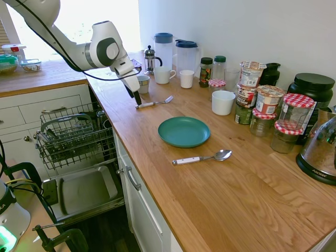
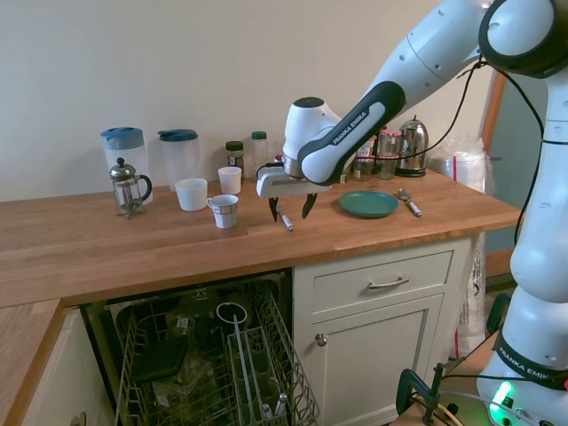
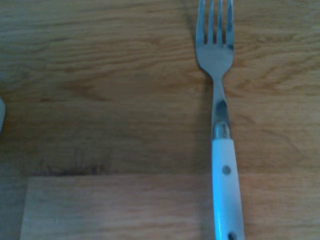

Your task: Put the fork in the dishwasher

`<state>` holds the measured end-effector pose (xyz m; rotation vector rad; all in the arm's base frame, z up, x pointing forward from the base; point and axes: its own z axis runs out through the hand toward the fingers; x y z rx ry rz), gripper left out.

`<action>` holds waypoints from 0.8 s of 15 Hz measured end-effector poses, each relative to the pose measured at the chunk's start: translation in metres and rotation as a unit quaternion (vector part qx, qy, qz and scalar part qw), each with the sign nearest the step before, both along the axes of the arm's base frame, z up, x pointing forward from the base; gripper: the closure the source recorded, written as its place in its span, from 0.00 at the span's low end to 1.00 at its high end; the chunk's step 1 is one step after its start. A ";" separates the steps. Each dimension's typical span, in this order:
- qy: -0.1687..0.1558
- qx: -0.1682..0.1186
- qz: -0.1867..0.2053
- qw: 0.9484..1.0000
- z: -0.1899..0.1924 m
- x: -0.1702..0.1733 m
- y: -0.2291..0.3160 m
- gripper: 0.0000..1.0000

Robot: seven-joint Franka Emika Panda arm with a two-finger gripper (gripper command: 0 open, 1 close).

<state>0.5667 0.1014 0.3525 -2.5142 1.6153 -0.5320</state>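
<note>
Fork (image 1: 154, 103) flat on table (image 1: 220, 199), not yet lifted. Tool (image 2: 291, 209) hangs right above white handle end, jaws spread, empty. Long axis runs handle-under-tool to tines pointing away twd back wall. Dishwasher (image 1: 73, 137) rack open below table edge.

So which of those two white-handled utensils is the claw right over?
The fork, lying behind the teal plate. The open gripper hangs over its handle; the spoon lies nearer the camera.

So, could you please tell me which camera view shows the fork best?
The wrist view: the fork fills the frame, tines and white handle sharp. The first exterior view shows it small beside the claw; the second shows only a sliver below the claw.
</note>
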 end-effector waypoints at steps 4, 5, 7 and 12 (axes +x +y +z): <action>0.009 -0.004 -0.024 1.000 -0.013 0.028 -0.001 0.00; 0.011 -0.006 -0.029 1.000 -0.015 0.033 -0.003 0.00; 0.015 -0.008 -0.036 0.999 -0.016 0.039 -0.007 0.00; 0.028 -0.010 -0.041 0.999 -0.019 0.038 -0.005 1.00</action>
